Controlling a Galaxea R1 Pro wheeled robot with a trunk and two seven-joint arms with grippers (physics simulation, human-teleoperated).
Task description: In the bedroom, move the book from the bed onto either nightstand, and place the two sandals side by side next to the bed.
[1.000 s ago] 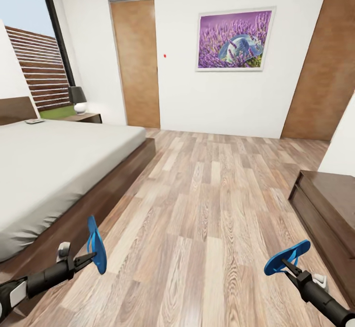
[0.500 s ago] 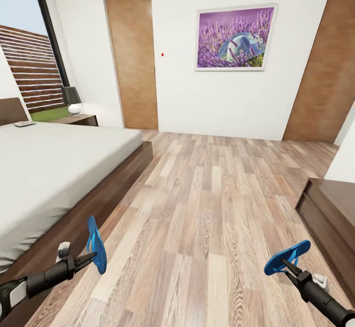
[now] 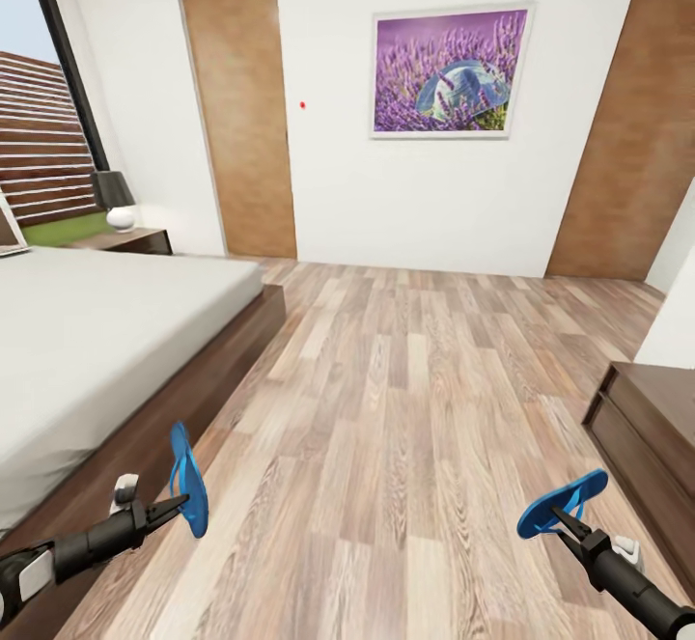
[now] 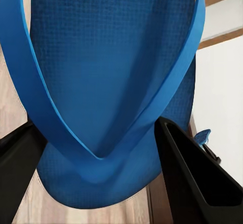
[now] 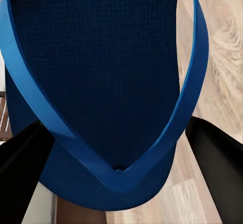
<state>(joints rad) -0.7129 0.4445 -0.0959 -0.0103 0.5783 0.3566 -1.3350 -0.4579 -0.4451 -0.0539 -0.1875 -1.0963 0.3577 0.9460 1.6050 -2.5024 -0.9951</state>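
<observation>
Both flip-flops are lifted: left gripper [image 3: 179, 503] clamps 1 blue sandal [image 3: 188, 479] beside the bed [image 3: 116, 331], right gripper [image 3: 565, 522] clamps the other sandal [image 3: 562, 502]; placing both, plus the book, remains

A: Which surfaces do you see in the head view?

B: You have the wood-plank floor [image 3: 405, 408], bare between the bed [image 3: 106, 331] and a dark-brown cabinet [image 3: 647, 428]. The grey mattress sits on a dark-brown frame.

A: Anything resting on them?

B: You can see the nightstand [image 3: 125, 239] beyond the bed; a lamp [image 3: 116, 201] stands on its top.
</observation>
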